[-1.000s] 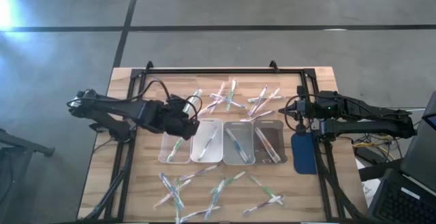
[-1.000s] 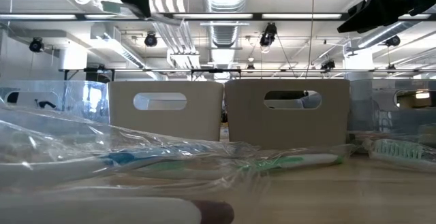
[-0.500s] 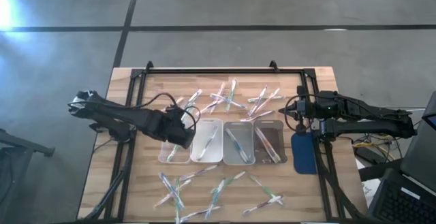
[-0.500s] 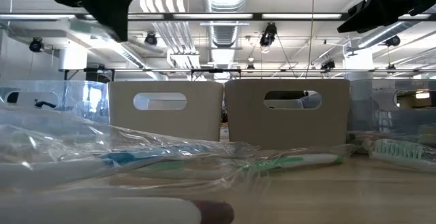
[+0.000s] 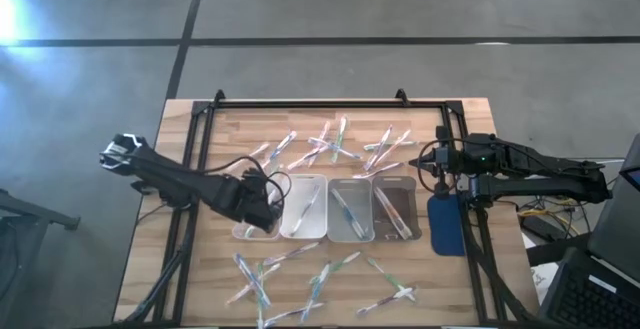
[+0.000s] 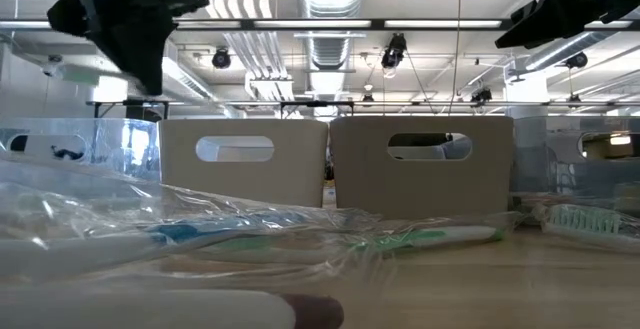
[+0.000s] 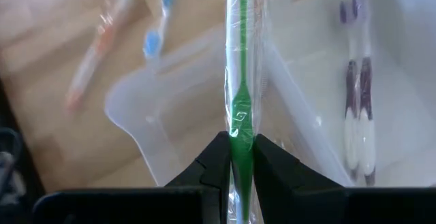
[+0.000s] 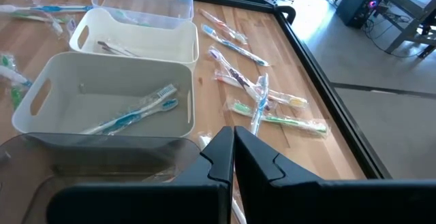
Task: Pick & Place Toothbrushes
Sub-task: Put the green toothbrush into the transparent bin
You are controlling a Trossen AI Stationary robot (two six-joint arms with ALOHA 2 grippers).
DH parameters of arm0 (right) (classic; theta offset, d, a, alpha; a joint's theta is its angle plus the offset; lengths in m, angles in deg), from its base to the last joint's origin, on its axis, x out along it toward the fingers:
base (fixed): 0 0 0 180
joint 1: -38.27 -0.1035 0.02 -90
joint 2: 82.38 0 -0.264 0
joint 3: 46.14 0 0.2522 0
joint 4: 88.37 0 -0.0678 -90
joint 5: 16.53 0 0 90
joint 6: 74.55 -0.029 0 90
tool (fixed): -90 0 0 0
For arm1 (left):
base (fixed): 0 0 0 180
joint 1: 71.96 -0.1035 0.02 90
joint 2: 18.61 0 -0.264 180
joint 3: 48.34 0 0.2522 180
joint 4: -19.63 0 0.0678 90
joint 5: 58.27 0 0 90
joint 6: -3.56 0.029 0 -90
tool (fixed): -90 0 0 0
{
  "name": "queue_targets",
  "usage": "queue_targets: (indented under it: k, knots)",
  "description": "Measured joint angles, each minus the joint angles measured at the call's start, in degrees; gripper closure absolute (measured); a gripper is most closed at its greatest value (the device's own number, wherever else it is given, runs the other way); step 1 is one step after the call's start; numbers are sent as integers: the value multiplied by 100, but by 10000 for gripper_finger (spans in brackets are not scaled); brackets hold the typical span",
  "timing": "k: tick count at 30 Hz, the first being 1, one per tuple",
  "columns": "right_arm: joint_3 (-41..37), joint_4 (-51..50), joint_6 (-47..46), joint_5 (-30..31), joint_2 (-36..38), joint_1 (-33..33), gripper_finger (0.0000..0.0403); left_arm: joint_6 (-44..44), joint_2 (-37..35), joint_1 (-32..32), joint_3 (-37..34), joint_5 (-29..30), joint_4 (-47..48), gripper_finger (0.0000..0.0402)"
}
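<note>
Toothbrushes lie in two loose groups on the table (image 5: 200, 269), one far (image 5: 335, 144) and one near (image 5: 320, 279), with four trays in a row between them. The left gripper (image 7: 236, 157) holds one wrapped green toothbrush (image 7: 240, 60) by its handle, the fingers closed narrow on it, and it hangs over the leftmost tray (image 5: 257, 219), which is clear plastic. In the left wrist view the brush points along the tray, and the next tray (image 7: 381, 81) beside it already has a purple pair (image 7: 357, 115) inside. The right gripper (image 8: 233, 157) waits at the right end of the row with its fingers pressed together and nothing between them, above the dark tray (image 5: 395, 209); in front of it the grey tray (image 8: 109, 101) holds a blue brush (image 8: 136, 115). I think the step now is to lower and release the green brush into the leftmost tray. The risk is that the brush seems almost as long as the tray, so if it comes down a little turned, one end can catch on the rim and the brush stays half outside or tips onto the table. The wrapper is also loose and shiny, so it may stick to a finger when the jaws open and be dragged out again. A push on the light tray could also slide it against its neighbour. From the low view I cannot tell how high the gripper is above the tray.
</note>
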Motion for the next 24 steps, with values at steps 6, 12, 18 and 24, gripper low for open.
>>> queue_targets:
  k: [6,12,18,24]
  knots:
    - [0,0,1,1,-2,0,394,-66,-4,48,-431,-414,-454,351]
    - [0,0,0,1,-2,0,394,-122,-7,55,-599,-429,-504,351]
    - [0,0,0,-1,0,0,394,-73,-9,58,-609,-433,-555,351]
    - [0,-1,0,1,-1,0,394,220,-9,94,-620,-432,-669,351]
